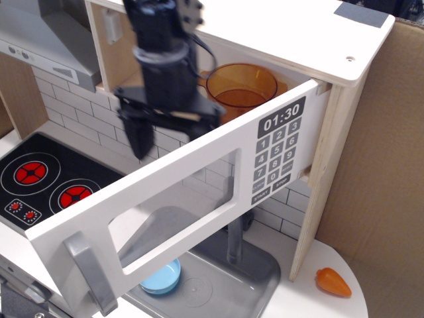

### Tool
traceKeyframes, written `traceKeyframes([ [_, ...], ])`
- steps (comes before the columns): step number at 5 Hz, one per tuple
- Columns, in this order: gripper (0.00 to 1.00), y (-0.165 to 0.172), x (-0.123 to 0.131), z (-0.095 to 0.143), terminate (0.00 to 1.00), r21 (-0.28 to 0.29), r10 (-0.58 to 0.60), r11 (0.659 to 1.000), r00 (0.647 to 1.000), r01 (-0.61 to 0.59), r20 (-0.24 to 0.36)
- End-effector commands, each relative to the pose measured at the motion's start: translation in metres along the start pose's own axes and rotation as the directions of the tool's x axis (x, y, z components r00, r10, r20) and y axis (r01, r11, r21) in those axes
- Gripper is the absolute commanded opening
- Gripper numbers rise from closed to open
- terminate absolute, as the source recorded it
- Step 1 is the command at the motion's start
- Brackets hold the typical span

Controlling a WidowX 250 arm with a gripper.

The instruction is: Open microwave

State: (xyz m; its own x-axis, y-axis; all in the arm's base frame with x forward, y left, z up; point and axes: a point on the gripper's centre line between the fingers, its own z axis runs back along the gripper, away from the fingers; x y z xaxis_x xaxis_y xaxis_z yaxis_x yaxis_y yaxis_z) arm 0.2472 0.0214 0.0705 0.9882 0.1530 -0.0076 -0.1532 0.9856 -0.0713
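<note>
Black and blurred, the end effector [169, 129] hangs from the dark arm in front of the open cavity of the large white wooden toy microwave [265, 40], its two fingers [140, 138] spread apart and gripping nothing. It sits just behind the upper edge of the white microwave door [199, 192]; whether it touches that edge cannot be told.

That door, hinged at its right side on the pale wooden side panel [324, 172], stands swung far out toward the camera. Its grey curved handle [89, 271] reaches the lower left of the view, and its clear window [175, 209] and black number keypad [275, 162] under the 01:30 clock digits [281, 116] face outward. Open room lies between the door's top edge and the cavity.

Inside the cavity stands a translucent orange plastic pot [242, 83].

Below, the white worktop [338, 265] carries a black hob with red burner rings [46, 182] at left, a grey sink [218, 278] holding a light blue bowl [162, 278] partly hidden by the door, and an orange toy carrot [333, 281] at right. A grey tap post [235, 242] rises behind the door. A grey slanted range hood [46, 43] sits upper left, white brick tiling [73, 116] behind, brown cardboard [384, 165] at right.
</note>
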Motion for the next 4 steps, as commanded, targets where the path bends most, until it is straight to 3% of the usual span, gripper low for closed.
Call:
traceKeyframes([
  [1,1.0,0.06,0.023,0.022,0.0,-0.002,0.07,0.998,0.993,-0.07,0.092],
  [2,1.0,0.06,0.012,0.016,0.0,0.007,0.057,0.998,0.997,-0.058,0.054],
  [3,1.0,0.06,0.012,0.016,0.0,0.007,0.057,0.998,0.997,-0.058,0.054],
  [4,1.0,0.06,0.012,0.016,1.0,0.007,0.057,0.998,0.997,-0.058,0.054],
])
